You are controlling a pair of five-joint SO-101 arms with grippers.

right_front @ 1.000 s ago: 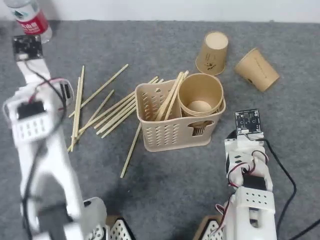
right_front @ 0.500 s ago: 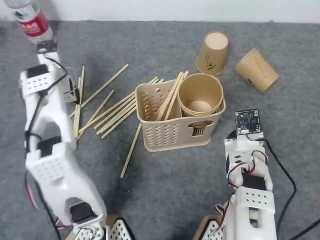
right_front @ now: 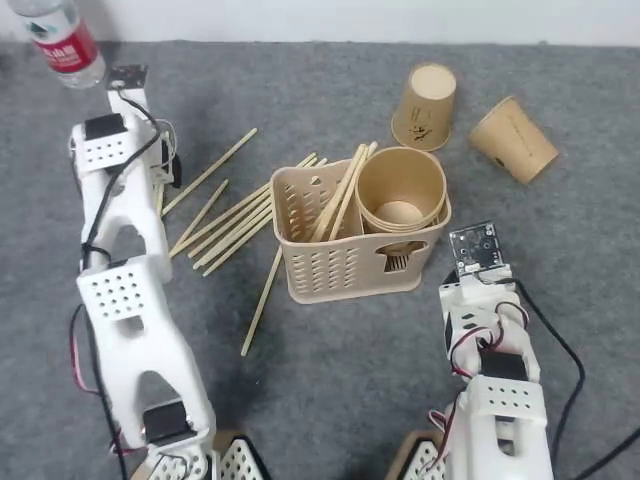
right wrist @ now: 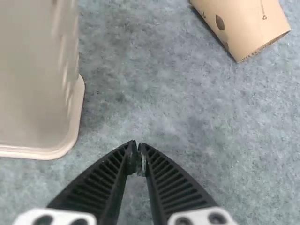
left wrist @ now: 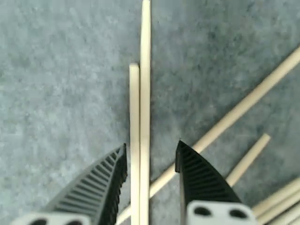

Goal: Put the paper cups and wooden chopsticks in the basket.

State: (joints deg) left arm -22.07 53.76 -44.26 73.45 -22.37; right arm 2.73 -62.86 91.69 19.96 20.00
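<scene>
**Fig.** Pale wooden chopsticks (right_front: 225, 215) lie fanned on the grey surface (right_front: 330, 380) at 9 o'clock of the beige slotted basket (right_front: 345, 260). The basket holds more sticks and nested paper cups (right_front: 400, 190). A loose cup (right_front: 425, 105) and a second cup (right_front: 515, 138) (both tan) lie at 1 to 2 o'clock. The left end effector (left wrist: 151, 157), jaws partly open, straddles two parallel sticks (left wrist: 140, 117). The right end effector (right wrist: 138, 152) is closed and empty. Since the earlier frame, the left arm has swung over the sticks.

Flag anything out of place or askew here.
A paper cup lies tipped on its side on the carpet beyond the basket, a second cup near it. Loose chopsticks lie scattered on the carpet on the basket's left-arm side. Nothing looks damaged.
</scene>
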